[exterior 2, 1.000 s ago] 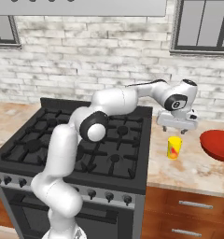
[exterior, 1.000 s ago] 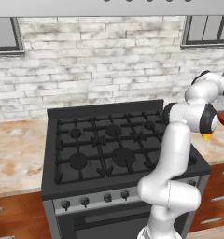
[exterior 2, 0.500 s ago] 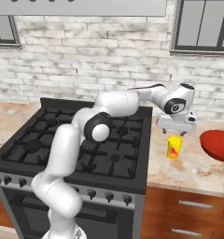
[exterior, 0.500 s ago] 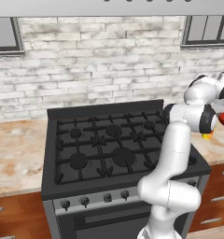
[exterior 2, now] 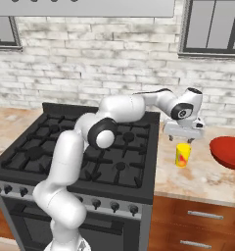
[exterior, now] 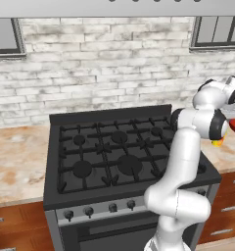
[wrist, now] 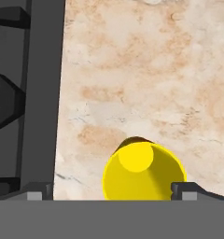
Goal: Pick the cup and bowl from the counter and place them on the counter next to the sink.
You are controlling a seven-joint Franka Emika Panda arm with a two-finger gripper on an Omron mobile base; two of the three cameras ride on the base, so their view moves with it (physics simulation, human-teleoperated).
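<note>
Beige counter (exterior 2: 202, 171) — stove (exterior 2: 80, 152) beside yellow cup (exterior 2: 182, 155), red bowl (exterior 2: 229, 152) beyond

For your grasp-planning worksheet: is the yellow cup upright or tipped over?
Upright. The cup stands on its base on the counter, and the hand view looks down into its open mouth.

Pincer (exterior 2: 183, 140) downward (jaws wide)

arm (exterior 2: 124, 108): glossy white rounded links | joints: dark bands | pincer (exterior 2: 183, 138): grey
</note>
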